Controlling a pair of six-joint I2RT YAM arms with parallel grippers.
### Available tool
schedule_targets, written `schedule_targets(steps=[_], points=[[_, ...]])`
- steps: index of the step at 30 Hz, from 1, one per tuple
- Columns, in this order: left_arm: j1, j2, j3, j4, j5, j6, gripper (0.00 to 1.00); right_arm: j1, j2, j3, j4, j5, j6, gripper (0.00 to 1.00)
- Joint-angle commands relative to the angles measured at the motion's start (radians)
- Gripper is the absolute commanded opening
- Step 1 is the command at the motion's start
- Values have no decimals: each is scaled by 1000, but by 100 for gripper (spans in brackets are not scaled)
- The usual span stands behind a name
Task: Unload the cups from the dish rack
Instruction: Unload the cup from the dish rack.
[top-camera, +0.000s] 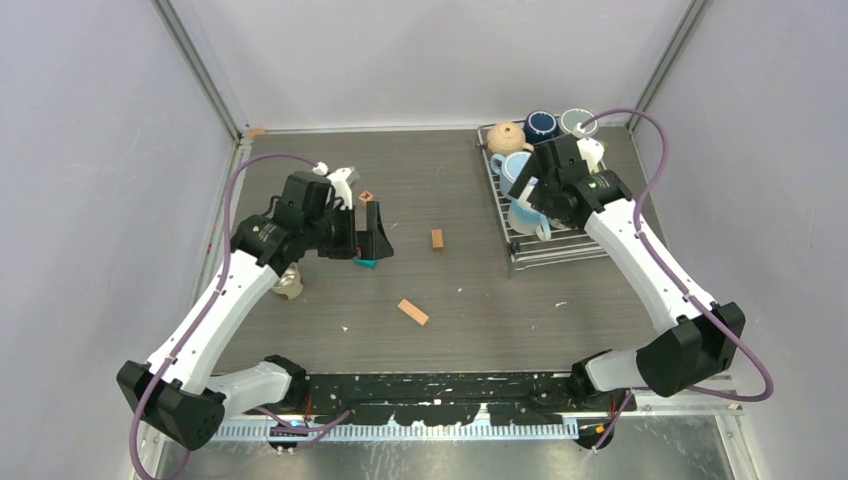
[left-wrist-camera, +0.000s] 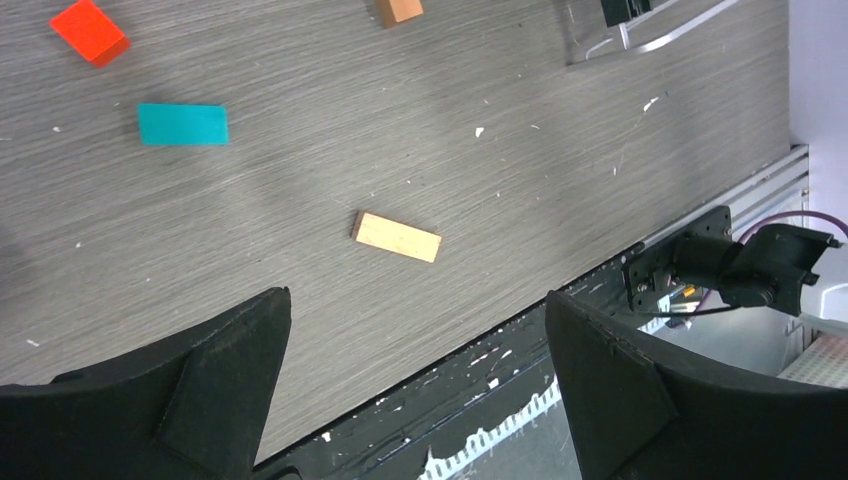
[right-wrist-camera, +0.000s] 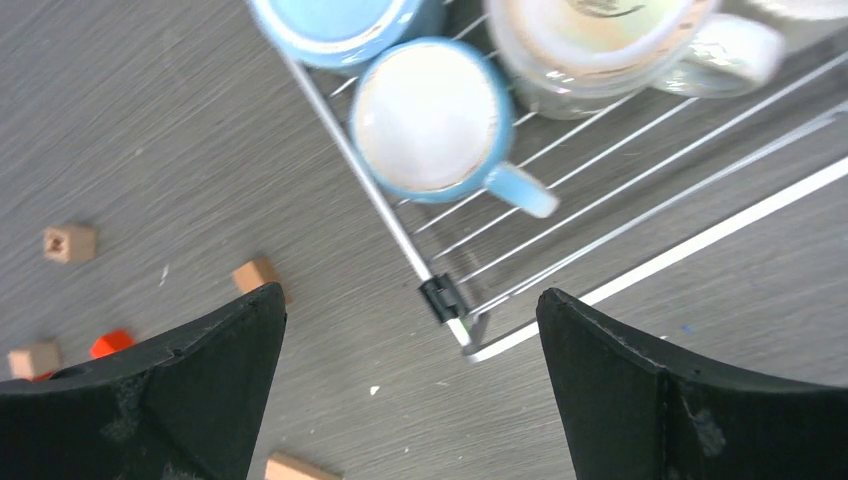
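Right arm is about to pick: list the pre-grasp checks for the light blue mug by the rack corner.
1. Right gripper open, empty: ok.
2. Light blue ceramic mug, white inside, mouth up in the silver wire dish rack: ok.
3. Jaws straddling that mug: not ok, it sits ahead of them.
4. Gap to the neighbouring pale glossy mug: cannot tell.
5. Left gripper open, over the grey wood-grain table: ok.

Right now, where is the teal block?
In the left wrist view, the teal block lies on the table at upper left, between the red block and the tan block.
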Motion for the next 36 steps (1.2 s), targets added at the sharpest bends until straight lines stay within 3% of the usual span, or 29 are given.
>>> schedule_targets(steps=[1,11,16,23,36], points=[[-15,1,-17,71,87,18,100,-51,4,26,-62,112,21,100],[-54,16,-21,83,111,9,100,-110,44,-43,73,79,-107,100],[-79,27,-18,82,114,11,100,-204,59,-38,111,37,-129,100],[-95,40,-11,78,114,17,100,-226,147,89,58,104,-201,100],[-123,58,-5,75,129,29,100,-289,311,235,8,12,-301,100]])
